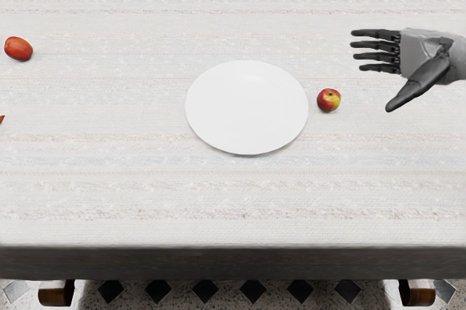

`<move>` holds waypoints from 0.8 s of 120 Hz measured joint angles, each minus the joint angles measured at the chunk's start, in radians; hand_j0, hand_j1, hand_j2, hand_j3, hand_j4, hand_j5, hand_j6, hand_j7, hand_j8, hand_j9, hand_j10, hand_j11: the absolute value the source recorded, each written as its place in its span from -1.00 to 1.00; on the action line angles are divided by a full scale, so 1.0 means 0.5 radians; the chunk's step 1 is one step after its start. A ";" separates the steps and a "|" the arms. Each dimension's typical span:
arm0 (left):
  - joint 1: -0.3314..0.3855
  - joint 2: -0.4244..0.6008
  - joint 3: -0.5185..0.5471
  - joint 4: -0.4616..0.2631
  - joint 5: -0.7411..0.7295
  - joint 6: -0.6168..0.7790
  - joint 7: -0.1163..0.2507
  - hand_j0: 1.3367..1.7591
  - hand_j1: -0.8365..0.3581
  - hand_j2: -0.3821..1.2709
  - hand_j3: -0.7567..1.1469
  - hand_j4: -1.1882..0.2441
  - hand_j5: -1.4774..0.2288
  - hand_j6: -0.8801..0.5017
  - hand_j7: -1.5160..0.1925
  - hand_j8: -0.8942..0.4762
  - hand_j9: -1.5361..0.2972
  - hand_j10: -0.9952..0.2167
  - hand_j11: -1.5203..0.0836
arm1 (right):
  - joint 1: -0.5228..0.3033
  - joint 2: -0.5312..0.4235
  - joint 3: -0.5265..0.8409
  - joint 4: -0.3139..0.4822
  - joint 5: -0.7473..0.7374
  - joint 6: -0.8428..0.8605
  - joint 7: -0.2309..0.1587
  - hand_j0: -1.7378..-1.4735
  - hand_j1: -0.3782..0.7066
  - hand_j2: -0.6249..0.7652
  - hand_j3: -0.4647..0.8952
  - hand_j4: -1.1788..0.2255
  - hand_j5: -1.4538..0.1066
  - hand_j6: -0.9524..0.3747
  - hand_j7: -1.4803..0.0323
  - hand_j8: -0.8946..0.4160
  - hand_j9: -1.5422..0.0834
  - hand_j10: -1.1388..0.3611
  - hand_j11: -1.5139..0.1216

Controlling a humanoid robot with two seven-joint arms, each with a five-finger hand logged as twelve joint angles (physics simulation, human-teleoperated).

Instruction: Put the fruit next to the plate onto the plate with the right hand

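The small red-and-yellow apple (329,100) lay on the pale, cloth-textured counter (109,193), just beside the right rim of the round white plate (246,107) but not touching it. The grey right hand (416,55) hovered to the apple's right, its dark fingers (373,45) spread and pointing toward the fruit, holding nothing, a posture that seemed ready for a sideways reach. A second red fruit (18,49) sat near the far left edge, probably too distant to be the target.

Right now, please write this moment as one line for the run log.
stage: pre-grasp | apple: on table, right of plate, not touching | right robot hand: open, apart from apple | plate: bare
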 joint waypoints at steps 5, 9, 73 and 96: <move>0.000 0.000 0.000 0.000 0.000 0.000 0.000 0.52 0.52 -0.48 -0.21 0.33 0.38 -0.06 0.42 -0.04 0.34 0.26 0.52 | 0.000 0.004 -0.001 0.009 -0.021 0.000 0.000 -0.40 -0.86 -0.11 -0.32 0.62 0.80 0.38 0.89 0.30 0.83 0.47 0.79; 0.000 0.000 0.000 0.000 0.000 0.000 0.000 0.52 0.52 -0.48 -0.21 0.33 0.38 -0.06 0.42 -0.04 0.34 0.26 0.52 | 0.001 0.008 0.000 0.013 -0.041 0.000 0.000 -0.40 -0.86 -0.11 -0.32 0.62 0.80 0.38 0.89 0.30 0.83 0.47 0.79; 0.000 0.000 0.000 0.001 0.000 0.000 0.000 0.52 0.52 -0.48 -0.21 0.33 0.38 -0.06 0.42 -0.04 0.34 0.26 0.52 | 0.175 0.573 -0.096 0.071 -1.474 -0.829 -0.620 -0.40 -0.88 -0.11 -0.32 0.63 0.81 0.38 0.90 0.31 0.85 0.47 0.80; 0.000 0.000 0.000 0.001 0.000 0.000 0.000 0.52 0.52 -0.48 -0.21 0.33 0.38 -0.06 0.42 -0.04 0.34 0.26 0.52 | 0.175 0.749 -0.337 0.015 -1.800 -1.325 -0.730 -0.40 -0.86 -0.11 -0.32 0.62 0.80 0.37 0.89 0.30 0.84 0.46 0.79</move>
